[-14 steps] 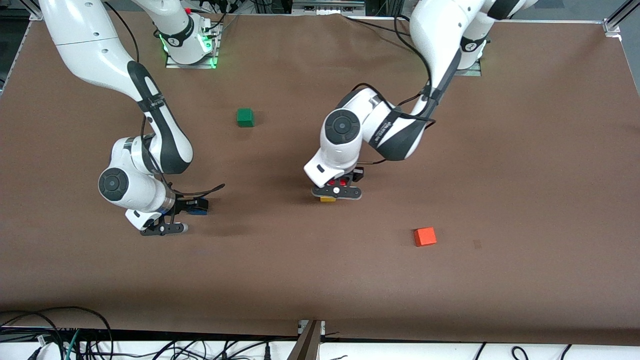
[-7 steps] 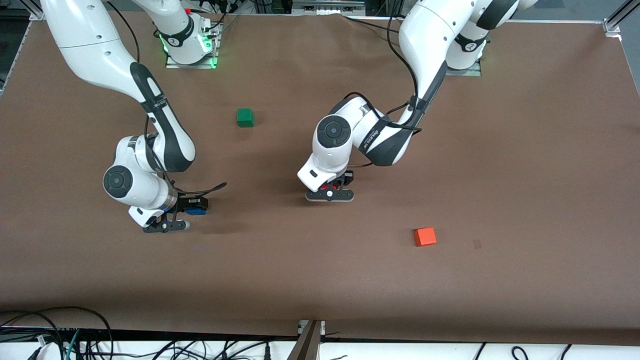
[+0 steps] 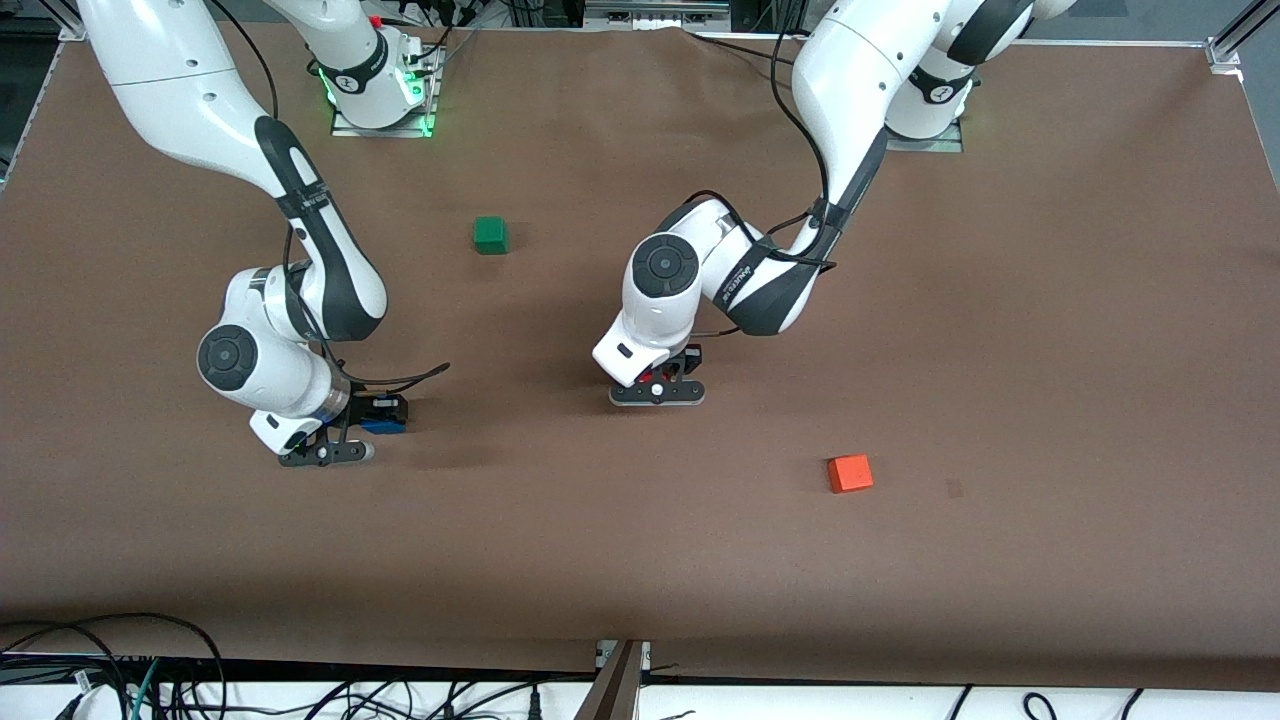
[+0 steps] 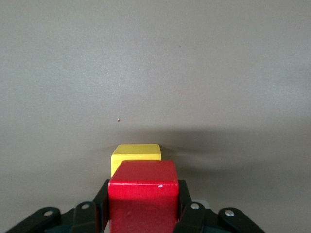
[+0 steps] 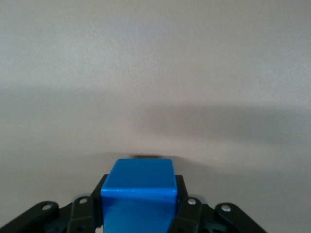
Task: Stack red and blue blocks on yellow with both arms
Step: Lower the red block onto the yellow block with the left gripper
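Two cubes gripped: red (image 4: 142, 194), blue (image 5: 139, 194).

Green cube (image 3: 490, 235), orange-red cube (image 3: 850, 473), table (image 3: 1050, 330)

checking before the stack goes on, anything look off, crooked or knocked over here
Nothing stands out. The left gripper is shut on the red block just above the yellow block; the right gripper is shut on the blue block. The green cube and orange-red cube sit flat, apart.
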Motion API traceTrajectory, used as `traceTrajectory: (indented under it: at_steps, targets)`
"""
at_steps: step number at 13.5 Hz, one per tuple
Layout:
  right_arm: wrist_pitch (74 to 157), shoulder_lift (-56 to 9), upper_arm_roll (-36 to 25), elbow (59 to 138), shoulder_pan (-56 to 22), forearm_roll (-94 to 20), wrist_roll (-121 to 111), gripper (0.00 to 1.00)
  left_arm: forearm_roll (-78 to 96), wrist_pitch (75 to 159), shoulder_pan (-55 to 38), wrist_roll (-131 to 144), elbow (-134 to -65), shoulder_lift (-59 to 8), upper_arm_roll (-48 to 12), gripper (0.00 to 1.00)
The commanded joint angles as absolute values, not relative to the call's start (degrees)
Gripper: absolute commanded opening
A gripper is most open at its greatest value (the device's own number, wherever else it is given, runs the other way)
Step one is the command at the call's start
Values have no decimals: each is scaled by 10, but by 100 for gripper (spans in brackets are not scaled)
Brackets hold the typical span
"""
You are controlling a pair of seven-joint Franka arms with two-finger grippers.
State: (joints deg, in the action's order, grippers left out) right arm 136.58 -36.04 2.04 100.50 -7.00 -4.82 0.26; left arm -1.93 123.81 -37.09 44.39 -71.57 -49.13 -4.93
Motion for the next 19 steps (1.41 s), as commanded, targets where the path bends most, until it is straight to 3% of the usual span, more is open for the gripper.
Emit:
traceTrajectory:
  at_steps: [1, 5, 11, 16, 17, 19]
  targets:
    - [1317, -348, 23, 974, -69, -58, -1, 39, -29, 1230, -379, 453, -698, -496, -40, 26]
    - [1173, -338, 23, 878, -69, -60, 1, 39, -31, 1220, -379, 449, -698, -495, -38, 26]
    - [1087, -338, 23, 795, -112, -59, 65, 39, -32, 1220, -379, 447, -700, -496, -37, 26]
    - [1086, -338, 23, 780, -152, -58, 128, 39, -39, 1220, -380, 447, -700, -497, -38, 27]
    - [1090, -338, 23, 779, -156, -58, 138, 39, -40, 1220, -380, 447, -700, -497, -38, 34]
    - [1091, -338, 23, 777, -164, -56, 142, 39, -40, 1220, -379, 447, -700, -497, -38, 37]
